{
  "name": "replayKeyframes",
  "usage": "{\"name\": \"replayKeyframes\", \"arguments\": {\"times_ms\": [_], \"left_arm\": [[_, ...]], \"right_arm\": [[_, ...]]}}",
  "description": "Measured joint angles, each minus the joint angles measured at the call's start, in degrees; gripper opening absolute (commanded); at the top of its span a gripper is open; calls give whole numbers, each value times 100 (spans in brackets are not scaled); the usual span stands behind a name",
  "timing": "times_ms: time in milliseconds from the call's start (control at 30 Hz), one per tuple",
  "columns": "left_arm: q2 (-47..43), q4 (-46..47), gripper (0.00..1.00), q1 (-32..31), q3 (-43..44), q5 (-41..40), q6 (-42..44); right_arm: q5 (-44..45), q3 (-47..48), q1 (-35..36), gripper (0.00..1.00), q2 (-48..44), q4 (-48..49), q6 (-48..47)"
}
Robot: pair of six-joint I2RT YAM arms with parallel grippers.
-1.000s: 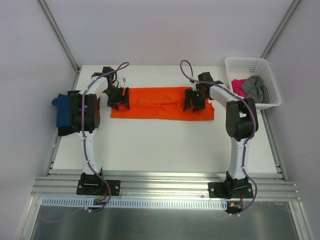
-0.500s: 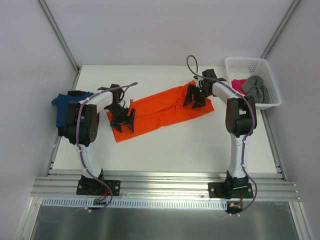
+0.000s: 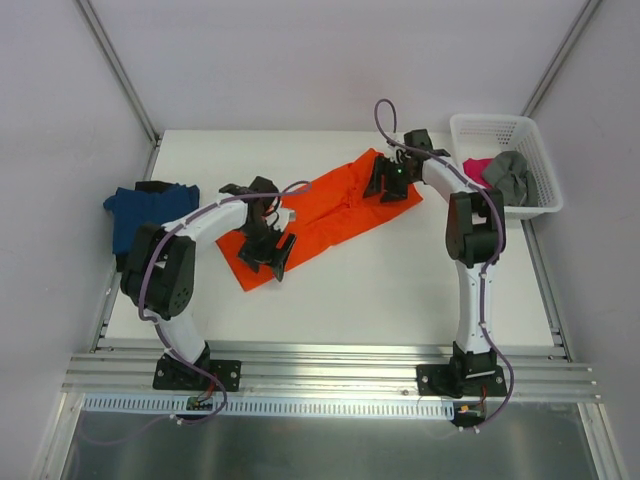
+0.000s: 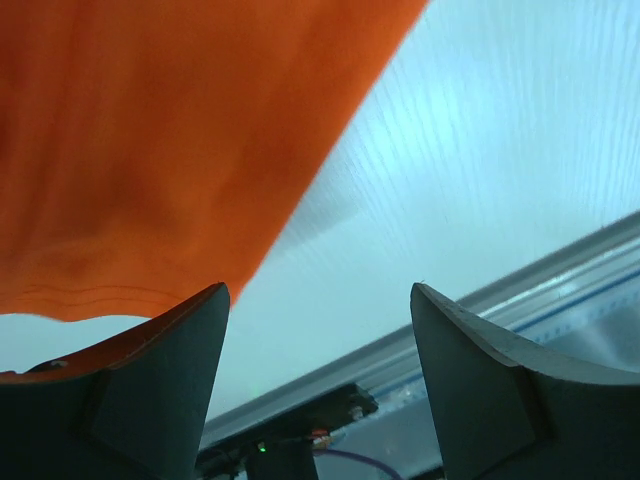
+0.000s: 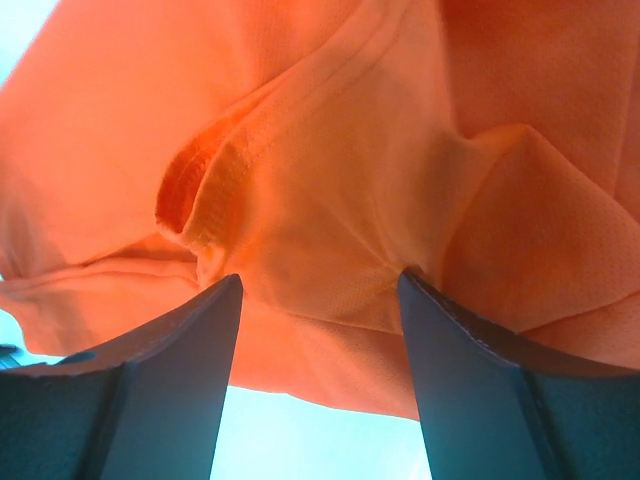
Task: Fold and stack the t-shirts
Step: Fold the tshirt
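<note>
Spanning slantwise, orange t-shirt (image 3: 335,207) ends under left pincer (image 3: 272,250) and right pincer (image 3: 390,180) — both wide open, gripping nothing.

Orange t-shirt (image 4: 150,150) upper left, hem at one finger, left gripper (image 4: 318,292) spread wide, white table (image 4: 490,150) beyond

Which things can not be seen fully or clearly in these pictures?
- Top view: the left pincer covers a corner of the bright orange cloth t-shirt.
- Top view: the dark blue cloth t-shirt hides most of a black one.
- Right wrist view: orange cloth hides nearly all the table.
</note>
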Motion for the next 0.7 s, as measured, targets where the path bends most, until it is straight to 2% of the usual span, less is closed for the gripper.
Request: {"name": "replayKeyframes", "arguments": {"times_ms": [167,333,500,700], "left_arm": [[-2,17,73,85,916,-461,155],[120,72,73,352,1528,-522,249],[890,90,72,772,2037,-549,295],[1991,92,72,1311,2765,-669,404]], "right_arm": [[195,-778,-37,69,-739,-170,-195],[299,-1401,-153,69,-1858,-330,-315],[306,-1945,-186,69,-2623,-232,-317],[310,-2638,-175,69,-2636,-186,-232]]}}
